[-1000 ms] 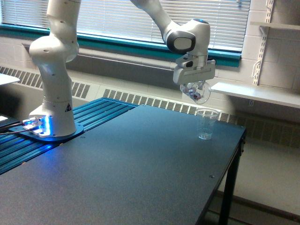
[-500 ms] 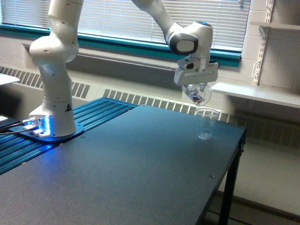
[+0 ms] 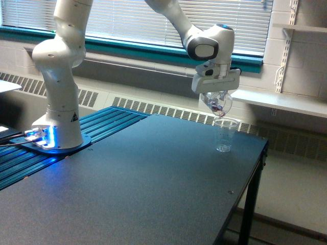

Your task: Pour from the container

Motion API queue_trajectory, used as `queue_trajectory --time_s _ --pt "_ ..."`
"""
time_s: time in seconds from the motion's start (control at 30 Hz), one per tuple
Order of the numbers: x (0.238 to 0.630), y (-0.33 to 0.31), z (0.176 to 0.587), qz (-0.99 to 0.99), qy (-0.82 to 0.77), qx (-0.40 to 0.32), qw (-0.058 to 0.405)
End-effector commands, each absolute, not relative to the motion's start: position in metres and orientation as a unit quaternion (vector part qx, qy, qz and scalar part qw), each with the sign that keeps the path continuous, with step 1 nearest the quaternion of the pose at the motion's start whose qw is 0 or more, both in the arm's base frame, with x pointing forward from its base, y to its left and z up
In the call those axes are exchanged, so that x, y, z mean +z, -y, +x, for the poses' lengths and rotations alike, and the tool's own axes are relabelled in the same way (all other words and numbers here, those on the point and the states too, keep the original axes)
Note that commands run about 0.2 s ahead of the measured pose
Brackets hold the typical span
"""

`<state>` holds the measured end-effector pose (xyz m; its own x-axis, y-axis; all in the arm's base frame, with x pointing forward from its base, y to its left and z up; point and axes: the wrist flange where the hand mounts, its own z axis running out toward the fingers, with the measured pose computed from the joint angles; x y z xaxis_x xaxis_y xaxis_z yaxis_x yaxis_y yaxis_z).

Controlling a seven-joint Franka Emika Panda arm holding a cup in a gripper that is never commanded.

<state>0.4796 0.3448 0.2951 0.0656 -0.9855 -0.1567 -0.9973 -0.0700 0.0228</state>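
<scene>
Tool (image 3: 216, 95) clamped on the container (image 3: 218, 103), held tilted right under it, just above the small cup (image 3: 225, 134) on the counter (image 3: 153, 178). Thin clear plastic: light, flexible, probably slippery. Grip at the rim, gently.

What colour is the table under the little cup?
Dark grey, almost black, matte; the table shows best in the exterior view.
</scene>
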Motion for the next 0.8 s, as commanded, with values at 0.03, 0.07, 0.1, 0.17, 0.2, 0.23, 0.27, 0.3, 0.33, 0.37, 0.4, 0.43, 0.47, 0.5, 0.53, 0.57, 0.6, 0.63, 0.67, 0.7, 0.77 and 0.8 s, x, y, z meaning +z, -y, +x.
queue_trajectory --time_s 0.03,0.07,0.1,0.17,0.2,0.23,0.27,0.3,0.33,0.37,0.4,0.43,0.47,0.5,0.53,0.57,0.6,0.63,0.67,0.7,0.77,0.8 --pt "0.297 -0.348 0.483 -0.724 -0.684 0.073 0.047" --pt "0.297 -0.348 0.483 -0.725 -0.683 0.074 0.047" --pt "0.297 -0.348 0.484 -0.726 -0.682 0.076 0.047" --pt "0.296 -0.347 0.485 -0.726 -0.682 0.078 0.047" --pt "0.295 -0.347 0.486 -0.726 -0.681 0.08 0.046" --pt "0.295 -0.346 0.487 -0.726 -0.682 0.082 0.047" --pt "0.295 -0.346 0.488 -0.725 -0.682 0.084 0.047" --pt "0.295 -0.345 0.488 -0.725 -0.682 0.087 0.047" --pt "0.294 -0.345 0.489 -0.725 -0.681 0.091 0.048" --pt "0.294 -0.345 0.49 -0.726 -0.68 0.095 0.048" --pt "0.294 -0.344 0.49 -0.726 -0.679 0.097 0.047" --pt "0.293 -0.344 0.491 -0.726 -0.679 0.099 0.047" --pt "0.293 -0.344 0.491 -0.726 -0.678 0.102 0.047" --pt "0.293 -0.344 0.492 -0.727 -0.677 0.106 0.047" --pt "0.293 -0.343 0.492 -0.728 -0.675 0.108 0.046" --pt "0.293 -0.343 0.493 -0.73 -0.673 0.11 0.045" --pt "0.293 -0.343 0.493 -0.73 -0.673 0.112 0.044" --pt "0.293 -0.342 0.494 -0.729 -0.673 0.115 0.045" --pt "0.293 -0.341 0.495 -0.729 -0.673 0.117 0.045" --pt "0.293 -0.34 0.496 -0.728 -0.674 0.119 0.045" --pt "0.293 -0.339 0.498 -0.726 -0.675 0.123 0.046" --pt "0.293 -0.338 0.499 -0.726 -0.675 0.124 0.046"
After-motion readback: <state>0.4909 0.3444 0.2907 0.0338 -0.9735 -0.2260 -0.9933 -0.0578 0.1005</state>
